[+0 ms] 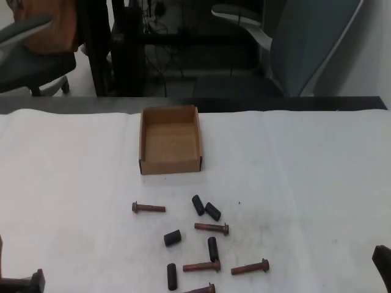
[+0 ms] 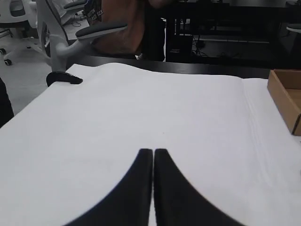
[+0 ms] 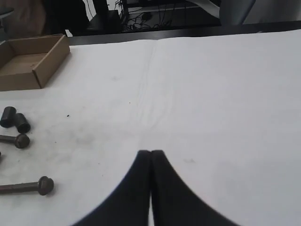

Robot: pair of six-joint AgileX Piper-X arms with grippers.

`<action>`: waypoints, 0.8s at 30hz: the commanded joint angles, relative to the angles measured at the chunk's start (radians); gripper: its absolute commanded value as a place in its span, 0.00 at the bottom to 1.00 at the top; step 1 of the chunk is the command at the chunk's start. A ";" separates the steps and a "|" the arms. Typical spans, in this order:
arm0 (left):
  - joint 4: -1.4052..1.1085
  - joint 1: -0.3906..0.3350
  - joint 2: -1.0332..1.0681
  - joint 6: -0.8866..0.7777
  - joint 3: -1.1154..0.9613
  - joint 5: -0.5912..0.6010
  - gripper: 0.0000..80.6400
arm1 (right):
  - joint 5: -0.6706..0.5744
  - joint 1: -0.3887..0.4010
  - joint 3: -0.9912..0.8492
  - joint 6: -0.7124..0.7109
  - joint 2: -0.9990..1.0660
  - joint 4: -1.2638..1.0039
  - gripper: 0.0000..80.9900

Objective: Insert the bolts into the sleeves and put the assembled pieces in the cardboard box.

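Pincers question: are they holding anything at this point? (OP)

Nope. The left pincer (image 2: 153, 151) has its fingers pressed together with nothing between them, over bare bench (image 2: 141, 108). The right pincer (image 3: 150, 153) is the same deal, closed up and empty, not touching any part. (reply)

So why's everything just lying around? (OP)

My guess is the job hasn't really started. The bolts (image 1: 212, 228) and sleeves (image 1: 172, 238) are scattered loose on the bench in a cluster between the two arms, and none of them are mated as far as I can see. Two sleeves lie touching each other, the rest sit apart. The cardboard box (image 1: 170, 165) is open-topped just beyond the pile and looks empty, so I'd say it's parked there as the drop-off once a bolt is in a sleeve. Both pincers would need to open up before grabbing anything. (reply)
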 commanded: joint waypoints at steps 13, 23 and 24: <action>-0.098 0.002 0.002 -0.069 -0.013 0.007 0.02 | -0.010 -0.001 -0.010 0.092 0.002 -0.117 0.00; -0.093 0.002 0.002 -0.069 -0.013 0.260 0.02 | -0.019 -0.001 -0.010 0.379 0.002 -0.111 0.00; -0.093 0.002 0.002 -0.069 -0.013 0.295 0.02 | -0.019 -0.001 -0.010 0.394 0.002 -0.114 0.00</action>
